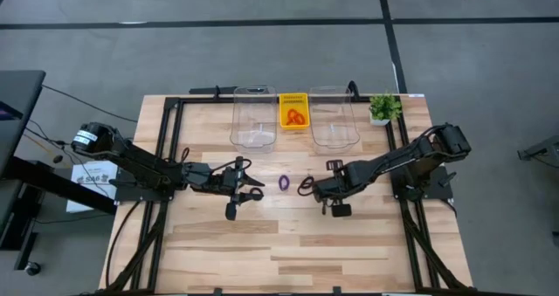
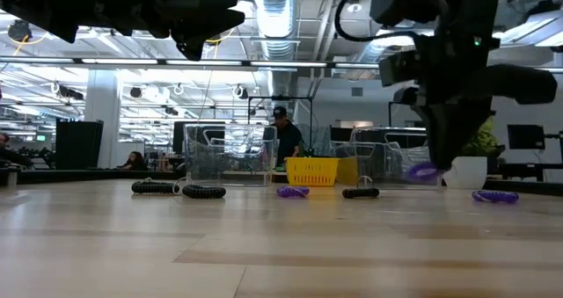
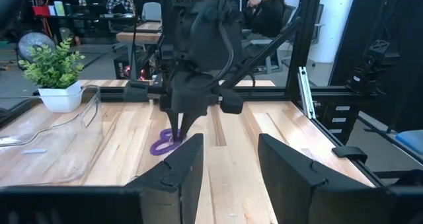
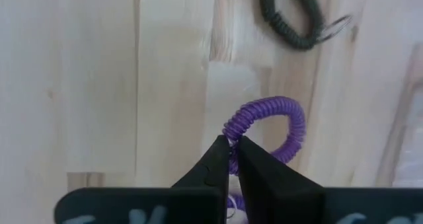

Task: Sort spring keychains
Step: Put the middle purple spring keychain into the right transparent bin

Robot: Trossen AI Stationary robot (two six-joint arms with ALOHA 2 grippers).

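Left gripper (image 1: 251,181) first on my overhead feed: it hovers over the table (image 1: 218,252) left of centre, fingers spread wide with nothing between them, and its own wrist camera shows the two dark fingers (image 3: 177,172) apart with bare wood in the gap. Just beside it toward the middle I see a purple spring keychain (image 1: 284,182) lying on the boards, clear of both arms. Behind the centre, at the far edge, sits the yellow basket (image 1: 293,99) with orange-red keychains (image 1: 295,117) inside, flanked by two clear bins, the left bin (image 1: 253,117) and the right bin (image 1: 333,117).

Right of centre, my right gripper (image 4: 232,159) is pinched onto another purple keychain (image 4: 268,128); the wrist camera shows the fingertips nearly together with the coil caught between them. Whether that coil is off the wood, I cannot tell. A black keychain (image 4: 291,19) lies on the wood near it, apart from the fingers.

From table height I count more coils along the far side: black ones (image 2: 202,192) and purple ones (image 2: 494,195). A small potted plant (image 1: 383,108) stands at the far right corner.
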